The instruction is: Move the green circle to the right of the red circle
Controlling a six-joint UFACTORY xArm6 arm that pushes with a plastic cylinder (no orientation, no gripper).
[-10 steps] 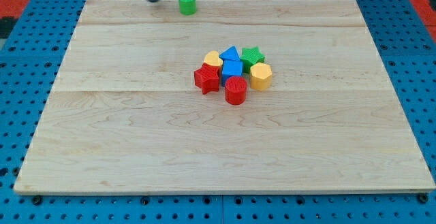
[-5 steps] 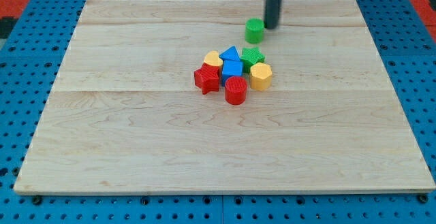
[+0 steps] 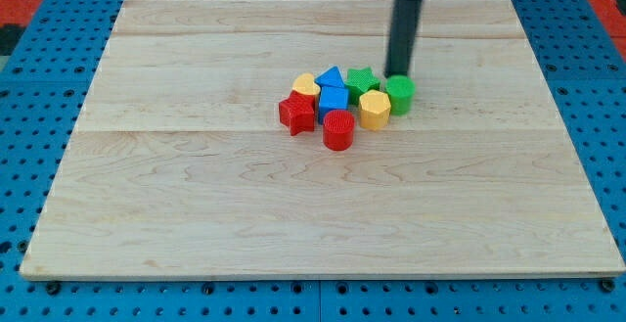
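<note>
Green circle [image 3: 399, 95] up of table [image 3: 196, 214] centre toward the top-right corner, touching yellow block [image 3: 374, 110], up-right of red circle [image 3: 338, 129]; probably light, stiff, easily slid, best nudged from its top side; bare rod tool, no jaws, tip [image 3: 398, 74] just behind it.

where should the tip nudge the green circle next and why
Probably a short push toward the view's bottom. My tip sits just above the green circle, which lies beside the yellow block, higher in the view than the red circle. Sliding it down would bring it level with the red circle, on the view's right of it.
</note>
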